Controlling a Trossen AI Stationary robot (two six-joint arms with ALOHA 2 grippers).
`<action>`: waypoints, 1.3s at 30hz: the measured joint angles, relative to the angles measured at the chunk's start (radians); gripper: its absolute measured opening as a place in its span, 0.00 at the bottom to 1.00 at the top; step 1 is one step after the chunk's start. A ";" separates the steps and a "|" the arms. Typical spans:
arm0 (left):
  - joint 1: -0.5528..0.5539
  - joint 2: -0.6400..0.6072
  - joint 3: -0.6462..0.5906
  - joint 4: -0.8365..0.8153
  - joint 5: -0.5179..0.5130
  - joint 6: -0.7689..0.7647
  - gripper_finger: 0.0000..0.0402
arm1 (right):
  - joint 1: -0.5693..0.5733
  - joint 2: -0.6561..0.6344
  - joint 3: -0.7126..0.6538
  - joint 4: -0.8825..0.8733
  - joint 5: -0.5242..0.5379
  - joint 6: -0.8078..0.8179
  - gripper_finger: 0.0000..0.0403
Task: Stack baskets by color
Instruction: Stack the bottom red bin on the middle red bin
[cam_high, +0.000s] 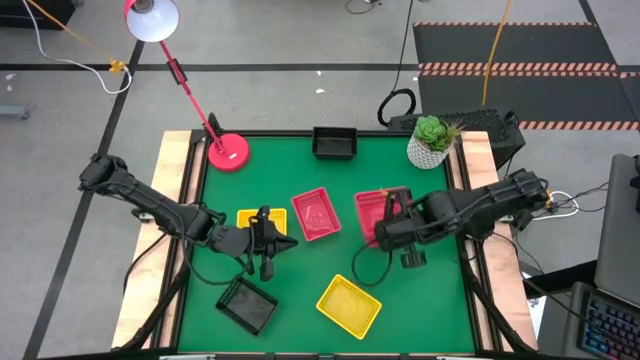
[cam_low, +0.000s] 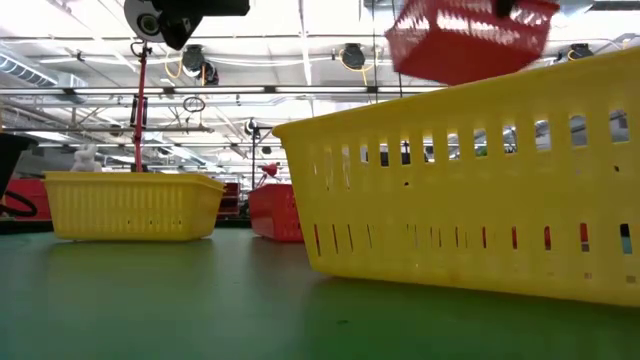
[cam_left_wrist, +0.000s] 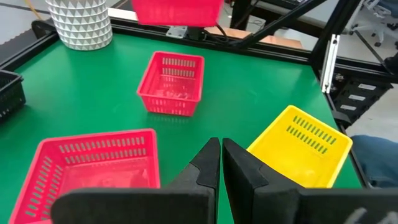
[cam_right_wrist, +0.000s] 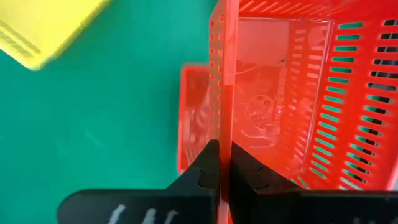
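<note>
My right gripper (cam_right_wrist: 225, 163) is shut on a red basket (cam_right_wrist: 292, 93), held high above the table, also seen in the low view (cam_low: 465, 35). A second red basket (cam_right_wrist: 196, 118) sits on the green table below it, and a third (cam_high: 316, 214) lies nearer the middle. One yellow basket (cam_high: 349, 305) rests near the front edge. Another yellow basket (cam_high: 250, 220) lies under my left gripper (cam_left_wrist: 221, 163), which hovers shut and touches nothing. Black baskets rest at the front left (cam_high: 247, 305) and at the far edge (cam_high: 334, 142). My right gripper pinches one side wall of the red basket at its rim (cam_right_wrist: 224, 124), one finger inside the basket and one outside. The fingers come from above, pointing steeply down. The basket hangs below them, lifted clear of the table and of the red basket beneath.
A white plant pot (cam_high: 432, 142) stands at the far right corner. A red desk lamp has its base (cam_high: 228, 150) at the far left. Bare green table (cam_high: 300, 280) shows between the baskets at the front middle.
</note>
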 joint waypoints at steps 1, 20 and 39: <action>-0.004 0.000 0.000 0.000 0.000 0.000 0.05 | 0.000 -0.018 -0.037 -0.001 0.002 0.010 0.00; -0.019 0.000 0.000 0.001 -0.026 -0.006 0.05 | 0.000 -0.144 -0.513 0.249 0.069 0.047 0.00; -0.019 0.000 0.000 0.001 -0.026 -0.006 0.05 | 0.001 -0.144 -0.648 0.480 0.018 0.092 0.00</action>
